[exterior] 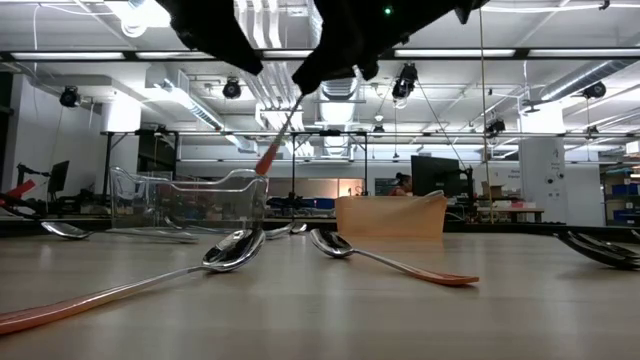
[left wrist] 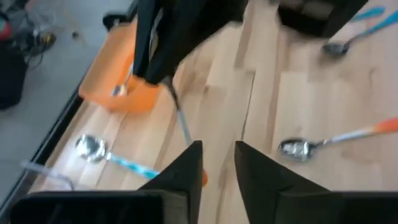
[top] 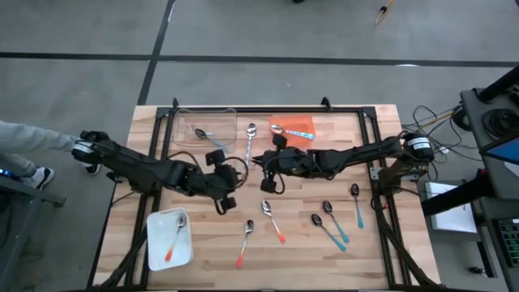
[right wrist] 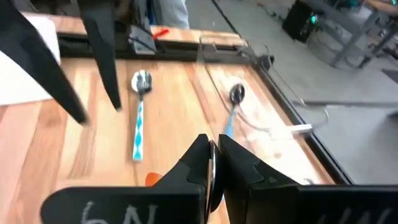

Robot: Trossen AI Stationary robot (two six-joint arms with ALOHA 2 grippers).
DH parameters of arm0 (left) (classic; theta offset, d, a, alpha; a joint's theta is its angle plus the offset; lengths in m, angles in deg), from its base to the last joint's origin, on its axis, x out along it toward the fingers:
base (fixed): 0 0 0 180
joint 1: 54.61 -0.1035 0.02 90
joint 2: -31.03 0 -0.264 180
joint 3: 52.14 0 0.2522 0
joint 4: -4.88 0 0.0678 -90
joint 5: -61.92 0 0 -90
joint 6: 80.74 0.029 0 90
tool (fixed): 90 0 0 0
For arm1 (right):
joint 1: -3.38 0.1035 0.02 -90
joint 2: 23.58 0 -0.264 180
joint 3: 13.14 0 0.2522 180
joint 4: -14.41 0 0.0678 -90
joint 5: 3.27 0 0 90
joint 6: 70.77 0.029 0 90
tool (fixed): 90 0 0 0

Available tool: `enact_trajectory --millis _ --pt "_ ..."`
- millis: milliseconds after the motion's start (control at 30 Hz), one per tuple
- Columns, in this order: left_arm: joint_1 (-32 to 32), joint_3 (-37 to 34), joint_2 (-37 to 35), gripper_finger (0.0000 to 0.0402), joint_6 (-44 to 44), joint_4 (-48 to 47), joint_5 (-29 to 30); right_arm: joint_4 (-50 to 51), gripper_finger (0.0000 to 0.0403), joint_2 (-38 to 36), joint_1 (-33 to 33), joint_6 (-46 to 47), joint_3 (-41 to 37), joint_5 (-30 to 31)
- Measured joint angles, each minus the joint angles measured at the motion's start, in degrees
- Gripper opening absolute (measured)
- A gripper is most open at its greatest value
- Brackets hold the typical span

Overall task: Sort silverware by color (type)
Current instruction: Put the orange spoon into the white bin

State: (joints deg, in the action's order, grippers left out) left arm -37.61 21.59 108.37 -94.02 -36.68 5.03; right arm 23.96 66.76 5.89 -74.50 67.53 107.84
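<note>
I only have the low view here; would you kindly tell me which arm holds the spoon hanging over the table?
Observer: The right gripper holds it, jaws shut on the hanging spoon, orange handle end downward.
Operator: Thank you. Where is the other arm?
Observer: The left gripper faces that spoon near the table's middle, jaws apart, with the orange tip close beside them.
Operator: Is any orange-handled spoon already sorted?
Observer: Yes, one orange-handled spoon lies in the white tray at the table's near left corner, which your view does not show.
</note>
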Motion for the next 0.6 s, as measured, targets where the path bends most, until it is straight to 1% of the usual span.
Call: enact_trajectory --millis 67,200,367,533,600 --pt "-0.1 -1.3 -0.7 0.0092 0.8 3.2 0.0 -0.2 0.0012 0.0 0.0 1.3 0.0 1.3" --pt "-0.3 -5.7 -1.3 0.0119 0.7 9.7 0.0 -3.9 0.0012 0.1 -0.2 3.8 0.0 1.6" --pt "-0.4 -11.3 -1.5 0.0141 1.5 20.9 -0.1 -7.9 0.0012 0.5 -0.2 5.5 0.0 1.5" --pt "-0.9 -13.2 -2.2 0.0150 3.8 25.5 0.0 -8.1 0.0012 0.5 -0.1 9.4 0.0 1.5" --pt "-1.0 -13.2 -2.3 0.0151 4.0 25.8 1.5 -8.2 0.0012 0.5 -0.1 12.0 0.0 1.5"
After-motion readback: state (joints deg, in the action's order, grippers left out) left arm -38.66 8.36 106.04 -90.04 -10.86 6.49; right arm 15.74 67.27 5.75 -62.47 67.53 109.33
